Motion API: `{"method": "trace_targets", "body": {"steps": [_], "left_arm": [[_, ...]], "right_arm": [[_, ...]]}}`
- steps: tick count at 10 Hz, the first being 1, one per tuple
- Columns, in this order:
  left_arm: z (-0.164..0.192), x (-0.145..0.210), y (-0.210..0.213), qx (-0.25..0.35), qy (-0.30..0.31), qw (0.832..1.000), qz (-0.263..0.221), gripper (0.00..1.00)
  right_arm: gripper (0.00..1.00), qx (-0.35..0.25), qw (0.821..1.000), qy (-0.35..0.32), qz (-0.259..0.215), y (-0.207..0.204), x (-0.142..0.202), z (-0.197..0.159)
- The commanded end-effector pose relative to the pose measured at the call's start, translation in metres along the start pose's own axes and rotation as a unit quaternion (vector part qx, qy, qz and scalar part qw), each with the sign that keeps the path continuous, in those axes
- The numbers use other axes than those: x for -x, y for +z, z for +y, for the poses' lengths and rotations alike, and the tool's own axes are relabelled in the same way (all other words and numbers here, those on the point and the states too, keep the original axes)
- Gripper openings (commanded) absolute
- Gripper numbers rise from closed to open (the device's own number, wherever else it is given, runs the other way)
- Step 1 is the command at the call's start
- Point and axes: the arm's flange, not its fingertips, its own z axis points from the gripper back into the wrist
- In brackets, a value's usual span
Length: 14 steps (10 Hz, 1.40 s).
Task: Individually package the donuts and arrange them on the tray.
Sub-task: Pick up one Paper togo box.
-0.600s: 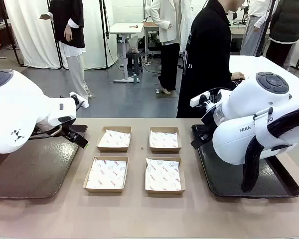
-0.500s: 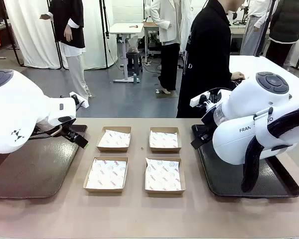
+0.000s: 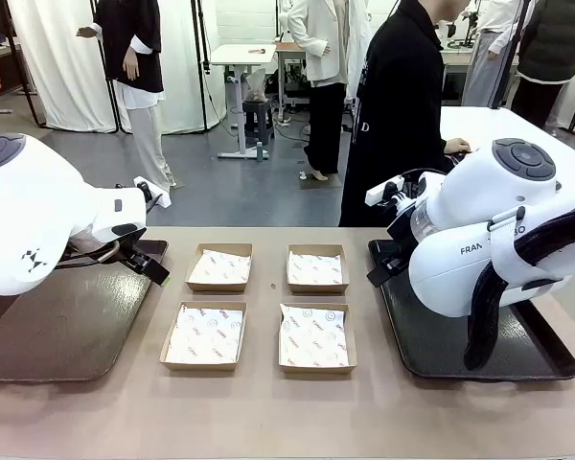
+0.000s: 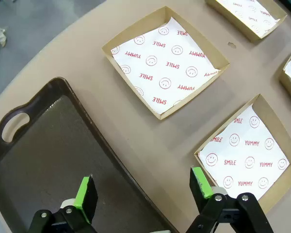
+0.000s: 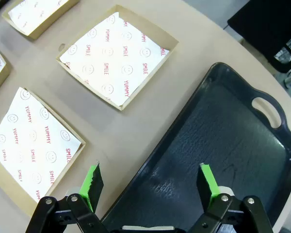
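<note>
Where the donuts are cannot be told: the four shallow brown cardboard boxes hold only white paper liners printed with red smileys, and both trays are bare. The boxes sit in a two-by-two block at the middle of the beige table [image 3: 268,412]: far left [image 3: 219,267], far right [image 3: 317,269], near left [image 3: 204,335], near right [image 3: 313,337]. They are apart from each other, open side up. That layout looks meant to give each donut its own box, within reach of either arm.

The dark brown plastic tray with a cut-out handle [image 3: 57,326] lies left of the block and the black plastic tray [image 3: 431,345] right of it. Probably one is for supply and one for the packed boxes, but which cannot be told.

The left tool [image 4: 141,188] hangs with its green-padded fingers spread wide and nothing between them. It looks down on the brown tray's right rim and the strip of table beside the near-left box. The right tool [image 5: 150,180] is likewise spread and empty, above the black tray's left rim.

Both white arms are folded back at their own sides, clear of the boxes, which reads as a waiting pose. A person in black [image 3: 398,105] stands at the far side.
</note>
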Motion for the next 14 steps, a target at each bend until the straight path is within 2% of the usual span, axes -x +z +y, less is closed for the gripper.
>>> {"method": "trace_targets", "body": {"steps": [1, 10, 11, 14], "left_arm": [[0.0, 0.0, 0.0, 0.0, 0.0, 1.0, 0.0, 1.0], [0.0, 0.0, 0.0, 0.0, 0.0, 1.0, 0.0, 1.0], [-0.001, 0.013, 0.014, 0.002, -0.004, 1.0, 0.009, 1.0], [-0.003, 0.06, 0.065, 0.017, -0.008, 0.999, 0.03, 1.0]], "right_arm": [[1.0, 0.0, 1.0, 0.0, 0.0, 0.0, 0.0, 0.0], [1.0, 0.0, 1.0, 0.0, 0.0, 0.0, 0.0, 0.0], [1.0, 0.014, 1.0, 0.004, 0.008, 0.013, 0.011, 0.003], [1.0, -0.015, 0.998, 0.026, 0.052, 0.062, 0.061, 0.013]]}}
